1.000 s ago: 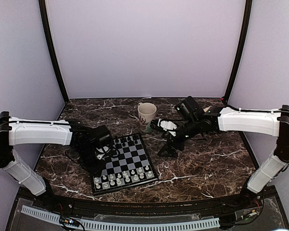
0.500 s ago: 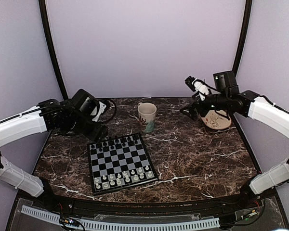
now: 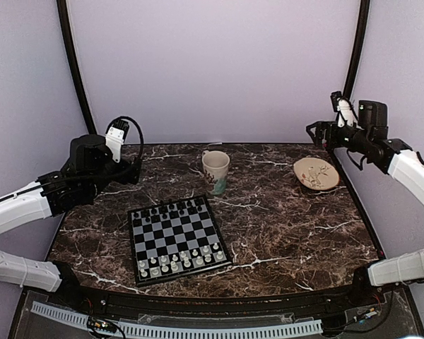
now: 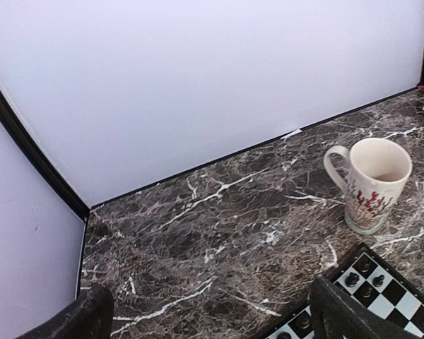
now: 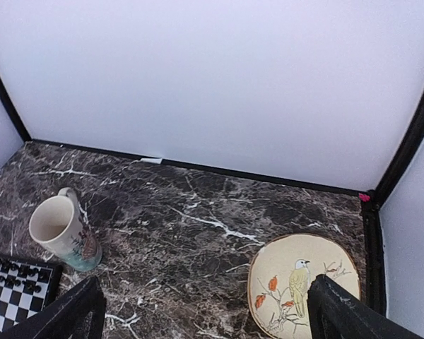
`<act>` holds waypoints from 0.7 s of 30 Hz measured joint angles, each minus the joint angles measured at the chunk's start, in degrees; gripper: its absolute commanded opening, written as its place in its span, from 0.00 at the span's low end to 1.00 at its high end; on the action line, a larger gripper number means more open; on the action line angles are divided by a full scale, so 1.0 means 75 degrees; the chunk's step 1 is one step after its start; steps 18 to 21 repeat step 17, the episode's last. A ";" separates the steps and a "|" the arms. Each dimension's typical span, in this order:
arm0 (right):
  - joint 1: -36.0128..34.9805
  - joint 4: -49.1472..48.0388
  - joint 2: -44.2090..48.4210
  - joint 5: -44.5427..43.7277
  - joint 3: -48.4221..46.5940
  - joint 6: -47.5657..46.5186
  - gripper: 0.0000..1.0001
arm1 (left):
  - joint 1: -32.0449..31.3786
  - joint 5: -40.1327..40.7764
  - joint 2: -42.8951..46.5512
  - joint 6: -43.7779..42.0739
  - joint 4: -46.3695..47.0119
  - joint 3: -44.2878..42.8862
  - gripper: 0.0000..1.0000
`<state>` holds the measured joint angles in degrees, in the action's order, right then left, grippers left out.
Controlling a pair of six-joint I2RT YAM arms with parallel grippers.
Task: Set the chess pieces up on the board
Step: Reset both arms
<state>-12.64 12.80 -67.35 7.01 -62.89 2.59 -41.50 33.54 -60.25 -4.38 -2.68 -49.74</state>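
And both arms are up and away! A second ago the left arm [image 3: 28,205] was down at the left edge of the board [image 3: 178,239] and the right arm [image 3: 410,166] was low just right of the mug [image 3: 215,171]. Now both are lifted high and pulled out toward the side walls.

The left jaws are released and empty. In the left wrist view their fingers [image 4: 81,318] stand wide apart, with only bare marble between them. It's the same on the right, where the right jaws are spread and carry nothing.

The board hasn't budged; it lies left of centre on the bench [image 3: 297,226]. White chess pieces [image 3: 177,260] fill its two near rows and the black chess pieces [image 3: 173,208] line the far side. The black ones are too small and dark to count. No stray piece shows on the marble, so this reads as a finished set-up and a retreat, not a fresh reach.

Now the room. With the right arm gone, the bird-painted plate [image 3: 316,174] is uncovered at the far right, close to the right wall. The mug stands just beyond the board's far right corner, apart from it. Right of the board is a broad stretch of marble. The board's near edge runs close to the bench's near rim, so that is the tight side. Both wrists hang near the walls, so any return sweep needs care there.
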 measured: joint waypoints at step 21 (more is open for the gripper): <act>0.1204 -0.0393 0.0446 0.1279 0.0595 0.0085 1.00 | 0.1099 -0.0624 0.0119 0.0274 0.0589 0.0437 0.99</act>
